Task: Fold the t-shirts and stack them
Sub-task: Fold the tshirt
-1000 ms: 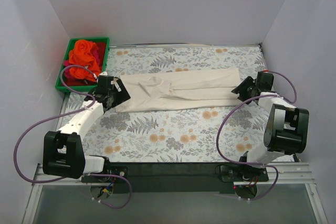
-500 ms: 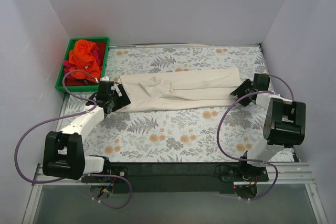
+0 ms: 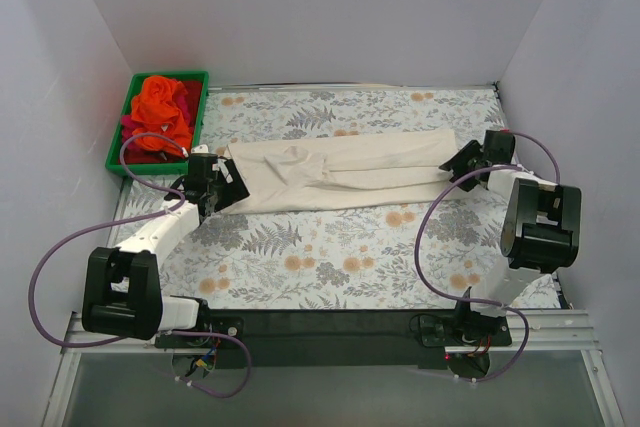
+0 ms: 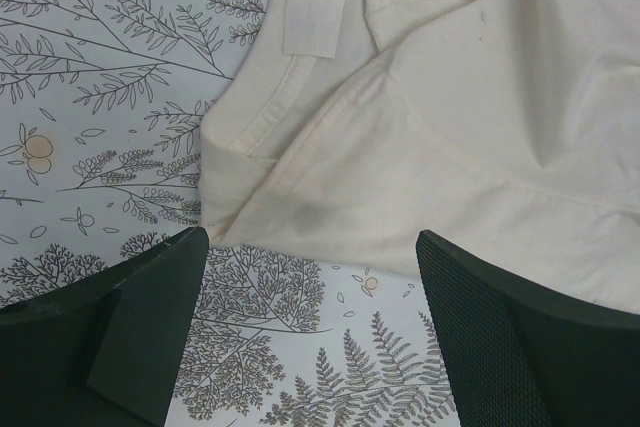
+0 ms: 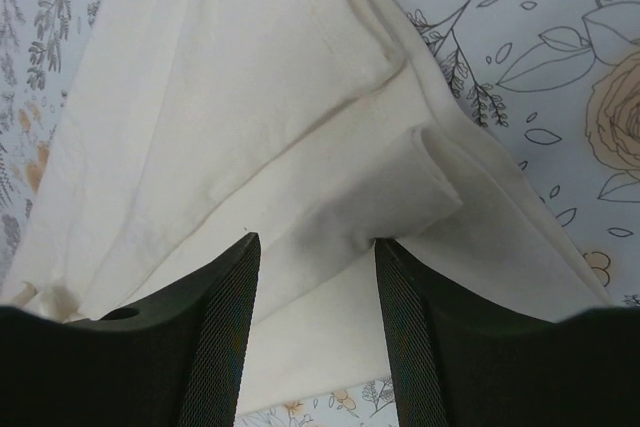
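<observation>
1. The cream t-shirt (image 3: 340,172) lies folded into a long band across the middle of the desk (image 3: 330,262), running left to right on the floral tablecloth (image 3: 300,117).
2. Its collar end, with a small white neck label (image 4: 313,22), points left; its right end shows several stacked folds.
3. The orange t-shirt (image 3: 160,102) sits bunched on the red-magenta t-shirt (image 3: 140,152) in a green bin (image 3: 170,75) at the far left corner.
4. The left gripper (image 3: 224,185) hangs over the collar end, its 2 fingers spread wide, nothing between them but cloth edge and tablecloth below.
5. The right gripper (image 5: 315,247) is at the right end, its fingers partly apart with a rolled fold between them. I cannot tell whether they pinch it.
</observation>
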`<move>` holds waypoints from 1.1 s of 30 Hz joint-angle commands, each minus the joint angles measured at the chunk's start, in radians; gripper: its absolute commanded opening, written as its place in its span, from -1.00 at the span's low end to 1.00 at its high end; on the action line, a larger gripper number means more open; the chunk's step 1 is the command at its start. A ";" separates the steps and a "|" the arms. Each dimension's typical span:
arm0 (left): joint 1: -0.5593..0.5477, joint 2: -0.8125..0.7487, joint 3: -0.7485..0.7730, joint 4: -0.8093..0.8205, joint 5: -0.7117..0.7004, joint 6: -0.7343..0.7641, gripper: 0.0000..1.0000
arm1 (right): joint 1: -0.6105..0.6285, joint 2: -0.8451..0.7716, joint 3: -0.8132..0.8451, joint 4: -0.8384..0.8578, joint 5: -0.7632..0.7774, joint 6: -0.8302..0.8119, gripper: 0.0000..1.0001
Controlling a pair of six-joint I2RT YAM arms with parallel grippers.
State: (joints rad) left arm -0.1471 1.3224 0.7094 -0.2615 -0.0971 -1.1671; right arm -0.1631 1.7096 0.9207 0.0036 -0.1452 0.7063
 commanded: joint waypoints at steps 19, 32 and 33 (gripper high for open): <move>-0.005 0.003 -0.007 0.010 -0.026 0.007 0.57 | 0.065 0.056 0.241 0.030 -0.106 -0.211 -0.07; -0.005 0.027 0.001 0.010 -0.021 0.010 0.57 | 0.431 0.136 0.285 0.033 -0.396 -0.475 -0.21; -0.005 0.029 0.001 0.008 -0.024 0.009 0.57 | 0.448 0.148 0.309 0.033 -0.407 -0.478 -0.22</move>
State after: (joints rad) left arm -0.1474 1.3529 0.7052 -0.2611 -0.1055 -1.1671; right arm 0.2504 1.8168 1.1645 0.0254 -0.4583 0.2901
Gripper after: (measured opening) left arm 0.788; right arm 0.397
